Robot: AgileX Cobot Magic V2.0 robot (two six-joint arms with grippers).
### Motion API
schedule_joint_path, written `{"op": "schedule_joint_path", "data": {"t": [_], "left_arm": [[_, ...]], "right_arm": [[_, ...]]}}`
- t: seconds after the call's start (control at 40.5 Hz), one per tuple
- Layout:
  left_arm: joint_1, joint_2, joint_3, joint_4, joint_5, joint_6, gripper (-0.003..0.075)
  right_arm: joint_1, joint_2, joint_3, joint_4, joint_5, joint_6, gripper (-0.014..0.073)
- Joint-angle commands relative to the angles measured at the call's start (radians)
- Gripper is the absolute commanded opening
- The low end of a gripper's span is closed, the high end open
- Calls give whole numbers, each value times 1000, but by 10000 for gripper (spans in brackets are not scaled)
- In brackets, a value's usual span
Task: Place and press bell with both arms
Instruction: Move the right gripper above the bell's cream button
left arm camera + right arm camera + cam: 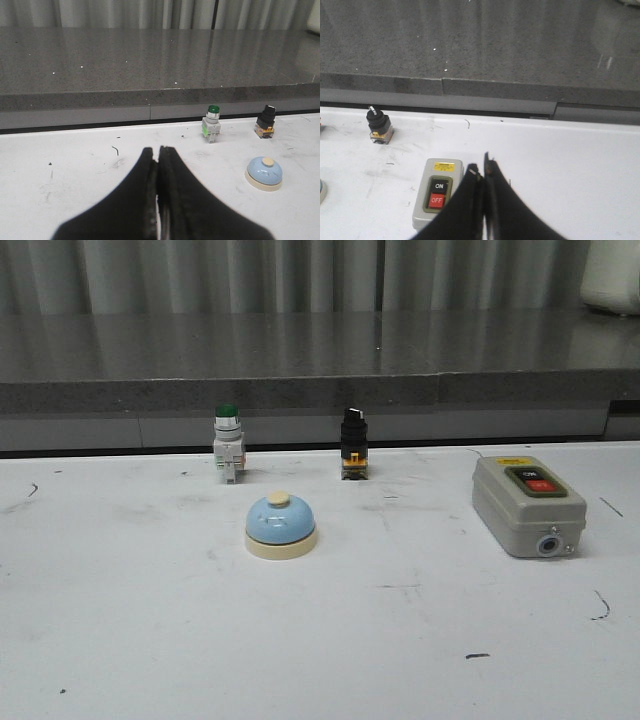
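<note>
left black claw gripper [158, 152] and right black claw gripper [483, 172] show only in their own wrist views, each with jaws clenched tip to tip, grasping nothing. neither appears in the front view, so both look pulled back from the work.

white scuffed table [150, 640]: nearest the robot is bare, marked surface. further in, roughly centre, stands the small light-blue dome bell with cream base and cream top button [281, 525], upright, touching nothing.

handling, as a guess: rigid, light, smooth dome likely slippery and sloped away from the jaws. better hold across the cream base rim, low. button probably wants only a light downward tap.

right of it, well apart: grey switch box with black and red buttons [528, 505]. behind the bell: green-capped push button [227, 443], black knob selector switch [353, 443].
</note>
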Motion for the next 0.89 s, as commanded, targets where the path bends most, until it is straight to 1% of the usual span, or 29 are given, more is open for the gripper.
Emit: {"op": "schedule_joint_path", "data": {"t": [0.0,0.099,0.222,0.37,0.518,0.691,0.765,0.864], "left_arm": [[2,12,-25,-5,-73,-9,-20],[2,12,-25,-5,-73,-9,-20],[2,12,-25,-5,-72,-9,-20],[2,12,-25,-5,-72,-9,-20],[2,12,-25,-5,-72,-9,-20],[2,12,-25,-5,-72,-9,-20],[2,12,-25,-5,-72,-9,-20],[2,12,-25,-5,-72,-9,-20]], "right_arm": [[50,99,-69,-13,-133,1,-67],[126,193,-95,-13,-177,1,-67],[233,319,-135,-13,-199,1,-67],[368,476,-215,-13,-185,1,-67],[468,616,-317,-13,-150,1,-67],[516,754,-457,11,-41,1,-67],[518,811,-533,37,36,1,-67],[518,872,-616,53,94,1,-67]]}}
